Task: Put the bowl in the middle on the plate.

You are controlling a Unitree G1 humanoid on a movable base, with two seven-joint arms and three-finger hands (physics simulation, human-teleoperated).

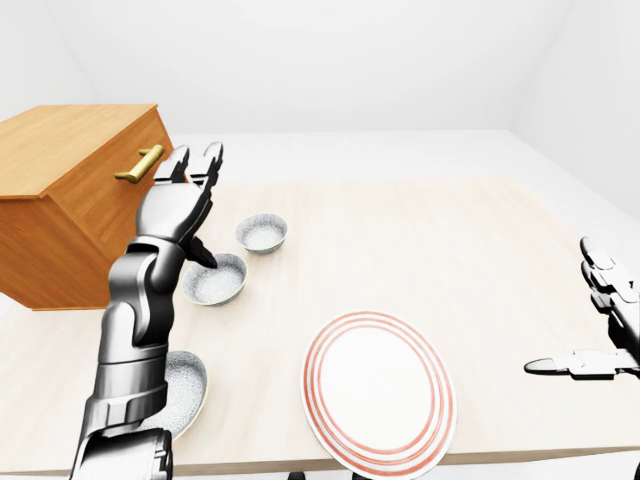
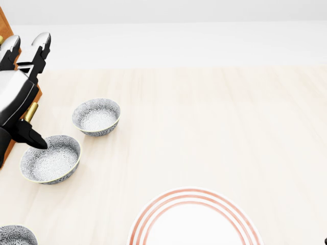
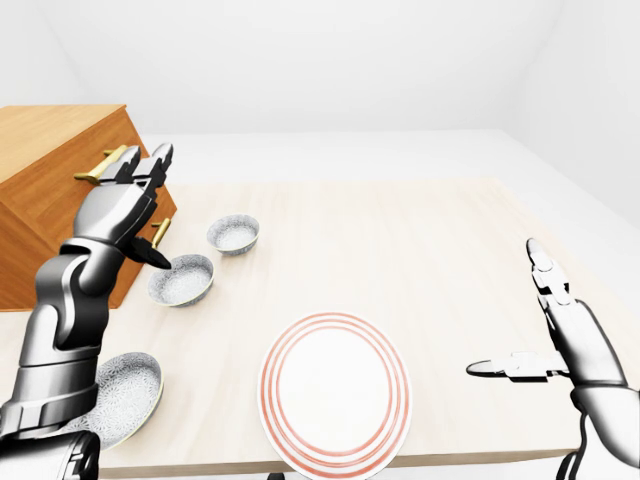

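Observation:
Three patterned grey bowls stand in a row on the left of the table. The middle bowl [image 2: 50, 158] lies between the far bowl [image 2: 96, 116] and the near bowl [image 1: 180, 390]. My left hand [image 1: 200, 210] hovers open just above and left of the middle bowl, fingers spread upward, thumb tip by its left rim, holding nothing. The white plate [image 1: 380, 400] with red rings lies near the table's bottom edge, right of the bowls. My right hand [image 3: 505, 310] floats open and empty at the right, beside the table.
A wooden cabinet [image 1: 70, 200] with brass handles [image 1: 138, 165] stands on the table's left, close behind my left hand. The pale wood table [image 2: 214, 127] stretches right of the bowls. Its near edge runs just below the plate.

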